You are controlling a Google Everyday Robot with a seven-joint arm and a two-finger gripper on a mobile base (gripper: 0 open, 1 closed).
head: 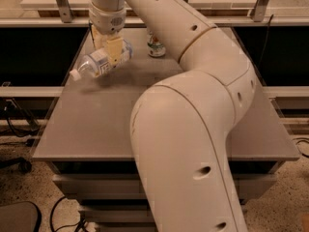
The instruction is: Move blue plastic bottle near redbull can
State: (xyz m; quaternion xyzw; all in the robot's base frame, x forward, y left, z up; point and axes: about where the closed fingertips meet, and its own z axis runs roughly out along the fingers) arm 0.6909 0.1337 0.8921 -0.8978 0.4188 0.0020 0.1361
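Foreground: bulky cream arm fills the centre-right and hides much of the grey table. Speckled floor with dark cables shows at lower left.

Mid-distance: the arm bends back up and left across the tabletop.

Far left of table: gripper points down from the wrist, fingers clamped across the label of the blue plastic bottle. The bottle is held clear of the surface and tilted, white cap low and to the left, base up to the right. Its shadow lies on the table just beneath.

Back edge: short white-and-green can stands upright, right of the gripper and partly behind the arm.
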